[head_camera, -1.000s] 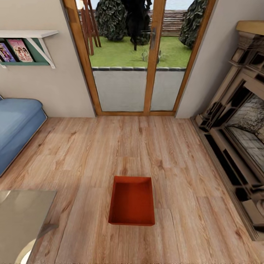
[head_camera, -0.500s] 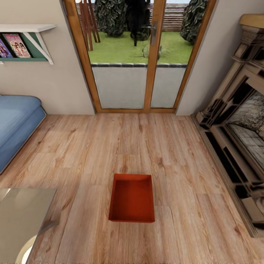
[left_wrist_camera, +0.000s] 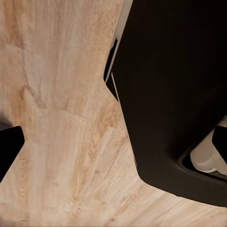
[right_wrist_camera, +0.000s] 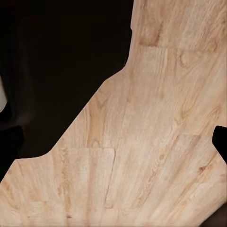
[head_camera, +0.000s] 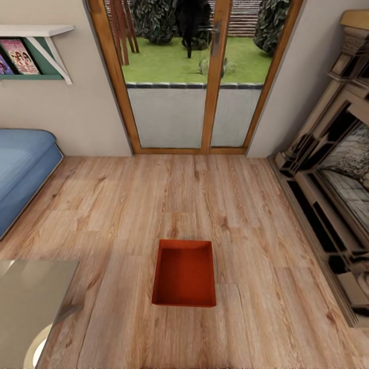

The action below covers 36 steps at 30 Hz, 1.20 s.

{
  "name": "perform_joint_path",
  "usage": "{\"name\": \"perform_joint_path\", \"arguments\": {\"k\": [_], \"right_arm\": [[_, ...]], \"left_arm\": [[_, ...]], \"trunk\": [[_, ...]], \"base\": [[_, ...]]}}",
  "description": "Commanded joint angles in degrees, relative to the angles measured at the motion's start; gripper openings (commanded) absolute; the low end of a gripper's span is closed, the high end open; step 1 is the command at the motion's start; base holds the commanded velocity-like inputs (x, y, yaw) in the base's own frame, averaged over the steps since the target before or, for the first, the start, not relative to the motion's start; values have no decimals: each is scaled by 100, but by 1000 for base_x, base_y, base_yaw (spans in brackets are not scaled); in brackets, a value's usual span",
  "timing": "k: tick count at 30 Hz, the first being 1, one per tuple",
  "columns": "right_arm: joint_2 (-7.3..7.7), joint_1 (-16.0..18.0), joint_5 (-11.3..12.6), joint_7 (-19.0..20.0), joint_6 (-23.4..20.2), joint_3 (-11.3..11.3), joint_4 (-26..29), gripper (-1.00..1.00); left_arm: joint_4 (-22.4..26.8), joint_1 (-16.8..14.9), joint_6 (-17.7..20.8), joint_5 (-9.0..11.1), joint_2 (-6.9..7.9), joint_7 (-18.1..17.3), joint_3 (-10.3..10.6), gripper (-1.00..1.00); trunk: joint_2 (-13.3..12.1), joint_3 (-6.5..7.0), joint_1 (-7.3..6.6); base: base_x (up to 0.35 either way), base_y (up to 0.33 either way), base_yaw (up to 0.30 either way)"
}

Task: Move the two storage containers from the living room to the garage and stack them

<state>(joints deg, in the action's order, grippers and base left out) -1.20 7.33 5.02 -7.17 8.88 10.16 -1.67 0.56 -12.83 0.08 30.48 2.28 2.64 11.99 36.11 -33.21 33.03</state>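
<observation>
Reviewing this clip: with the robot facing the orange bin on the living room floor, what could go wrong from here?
1. The orange bin sits low on the wood floor, so reaching it likely needs a deep bend, and a poor grip on its thin walls might slip.
2. The glass table stands close on the left; that arm may clip it.
3. The fireplace narrows turning room on the right.

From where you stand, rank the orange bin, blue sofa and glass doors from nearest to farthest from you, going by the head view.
1. Orange bin, on the floor straight ahead.
2. Blue sofa, off to the left.
3. Glass doors, in the far wall.
</observation>
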Motion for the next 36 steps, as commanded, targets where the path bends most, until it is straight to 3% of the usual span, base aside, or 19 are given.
{"name": "perform_joint_path", "arguments": {"k": [1,36], "right_arm": [[-3,6,52,-12,35,48,-18,100],[3,6,52,-12,35,48,-18,100]], "left_arm": [[5,0,1,45,0,18,49,100],[5,0,1,45,0,18,49,100]], "trunk": [[5,-14,1],[5,-337,1]], "base": [[0,0,0],[0,0,0]]}}
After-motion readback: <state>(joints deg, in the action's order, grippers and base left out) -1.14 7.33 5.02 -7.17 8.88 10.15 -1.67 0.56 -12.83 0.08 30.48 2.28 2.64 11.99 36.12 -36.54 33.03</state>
